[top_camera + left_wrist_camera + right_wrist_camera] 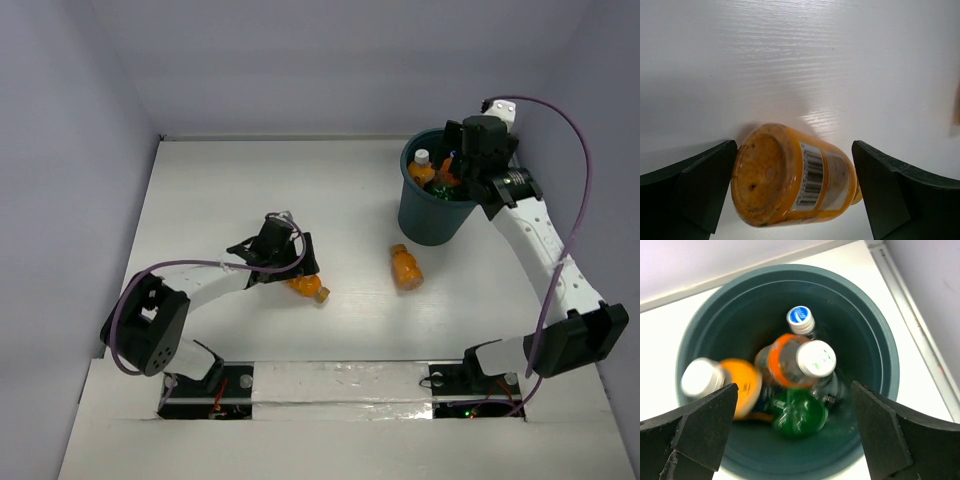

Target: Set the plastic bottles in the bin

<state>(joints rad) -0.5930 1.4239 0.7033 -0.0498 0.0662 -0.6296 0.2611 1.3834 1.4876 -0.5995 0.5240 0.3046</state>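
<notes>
1. Nearest to the arms, the left gripper [298,275] is low over the table [220,200], left of centre. Its jaws stand wide, one on each side of a stubby orange bottle [790,175]. This bottle lies on its side on the table, and the left jaw looks to be just at its base edge. I judge it is not yet clamped.
2. The long axis of this bottle runs about left to right. The cap points right and a little near, and the flat base faces the wrist camera.
3. The step in hand is, I think, the grasp of this bottle. The next move calls for the jaws to close across the round body. It may roll, so the squeeze should be even, and after that come a lift and a carry to the far right.
4. A little farther, near the centre, a second orange bottle [406,268] also lies on its side, well apart from both grippers. Its long axis runs about near to far, and the cap seems to point far and slightly left.
5. Farthest, at the far right, stands the bin [420,215]. Inside are a clear bottle [801,320] with a blue and white cap, a white-capped bottle [812,360] with an orange neck, a blurred orange bottle [735,385] and a green bottle [797,412].
6. The right gripper [468,168] hangs above the bin's mouth. Its jaws are wide and hold nothing.
</notes>
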